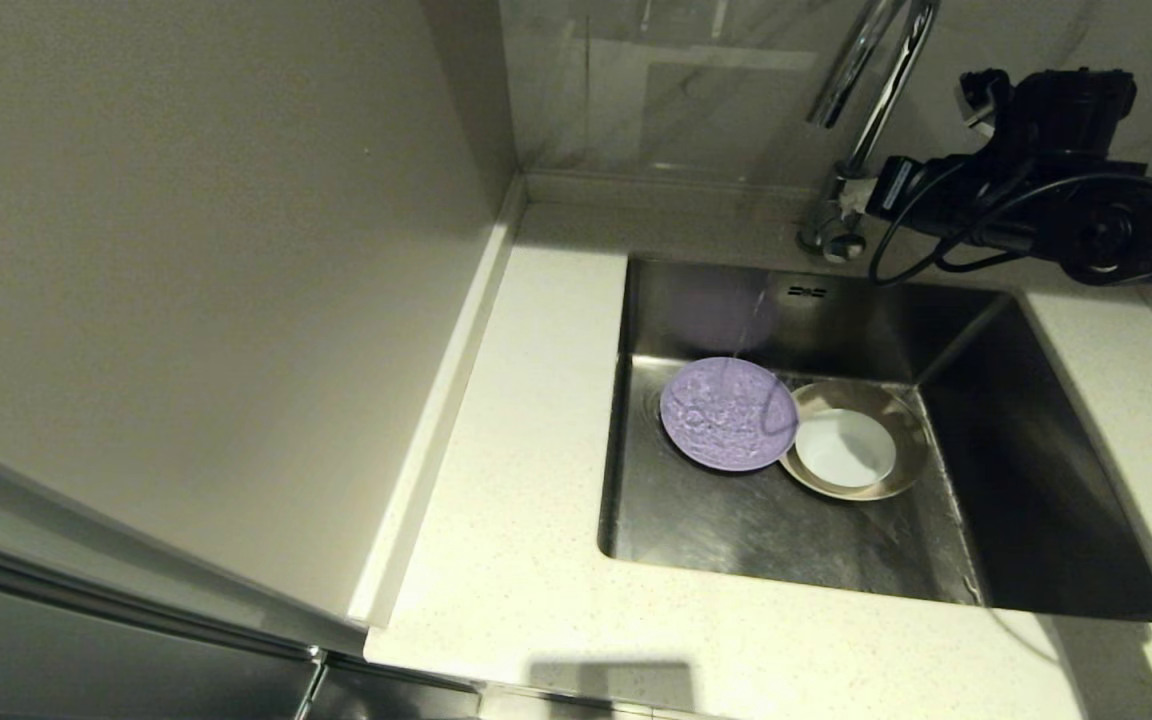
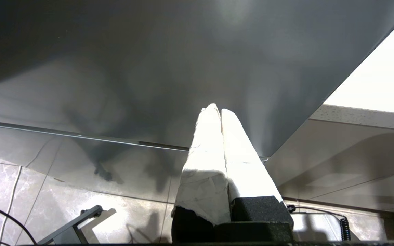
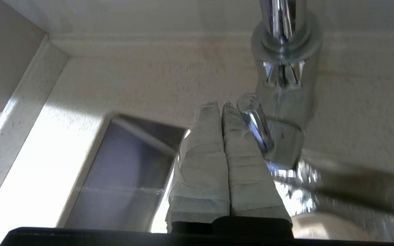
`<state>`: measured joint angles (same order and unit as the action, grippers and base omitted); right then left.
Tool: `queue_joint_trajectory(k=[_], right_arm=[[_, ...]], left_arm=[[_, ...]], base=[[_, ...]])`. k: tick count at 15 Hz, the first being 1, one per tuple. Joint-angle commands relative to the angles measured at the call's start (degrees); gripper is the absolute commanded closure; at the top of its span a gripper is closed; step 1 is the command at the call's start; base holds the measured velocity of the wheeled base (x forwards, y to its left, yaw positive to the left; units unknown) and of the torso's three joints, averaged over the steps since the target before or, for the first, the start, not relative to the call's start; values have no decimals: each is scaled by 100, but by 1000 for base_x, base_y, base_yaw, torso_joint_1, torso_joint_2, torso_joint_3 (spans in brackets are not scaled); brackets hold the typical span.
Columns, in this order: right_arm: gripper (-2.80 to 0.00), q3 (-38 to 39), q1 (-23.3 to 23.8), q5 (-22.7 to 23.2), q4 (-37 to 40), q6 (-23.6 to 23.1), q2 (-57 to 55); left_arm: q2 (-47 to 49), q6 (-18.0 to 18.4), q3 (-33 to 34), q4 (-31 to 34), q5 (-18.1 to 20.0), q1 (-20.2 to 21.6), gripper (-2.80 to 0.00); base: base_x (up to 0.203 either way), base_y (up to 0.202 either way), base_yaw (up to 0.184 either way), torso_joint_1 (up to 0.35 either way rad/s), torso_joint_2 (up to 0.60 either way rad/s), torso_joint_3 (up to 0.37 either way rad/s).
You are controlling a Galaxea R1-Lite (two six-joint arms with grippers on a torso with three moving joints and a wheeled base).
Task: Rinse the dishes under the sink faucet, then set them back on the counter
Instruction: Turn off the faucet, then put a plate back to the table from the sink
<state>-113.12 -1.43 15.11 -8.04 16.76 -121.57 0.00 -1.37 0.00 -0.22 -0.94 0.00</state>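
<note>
Three dishes lie in the sink (image 1: 946, 560) so the faucet's (image 1: 871, 90) thin stream strikes the purple plate (image 1: 728, 413); the white bowl (image 1: 844, 447) nests in the beige plate (image 1: 901, 420). Shut and empty, the right gripper (image 3: 221, 106) presses beside the faucet lever (image 3: 255, 124), likely to work it, while the left gripper (image 2: 216, 110), also closed on nothing, hangs parked off to the side.

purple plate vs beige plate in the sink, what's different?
The purple plate lies under the stream from the faucet, its face rippled with water; the beige plate lies to the side, out of the stream. The purple plate carries nothing, while the beige plate holds a white bowl. The purple plate's rim overlaps the beige plate's edge. Both are round, similar in size, and flat on the sink floor.
</note>
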Motion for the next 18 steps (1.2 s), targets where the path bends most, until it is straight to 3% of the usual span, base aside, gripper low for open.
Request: queue_joint_trajectory(k=[1,8,12,14,16,18], right_arm=[[0,-34,11,31,-212,28,-252],[0,140,9,65,-238,437,219],[0,1382,9,82,-9,293,1190],[0,2331,95,88,599,-543,1761],[0,3285,327,58,1041,-2033,2238],[0,4086,500,23,1229,-2820,2545]], left_arm=[[-18,-4,0,-4,-3,0,0],[-18,-4,0,-4,-3,0,0],[-18,-4,0,-4,-3,0,0],[-18,-4,0,-4,-3,0,0],[-18,-4,0,-4,-3,0,0],[-18,-4,0,-4,-3,0,0]], base=[[0,0,0,0,0,0],[0,0,0,0,0,0],[0,0,0,0,0,0],[0,0,0,0,0,0],[0,0,0,0,0,0],[0,0,0,0,0,0]])
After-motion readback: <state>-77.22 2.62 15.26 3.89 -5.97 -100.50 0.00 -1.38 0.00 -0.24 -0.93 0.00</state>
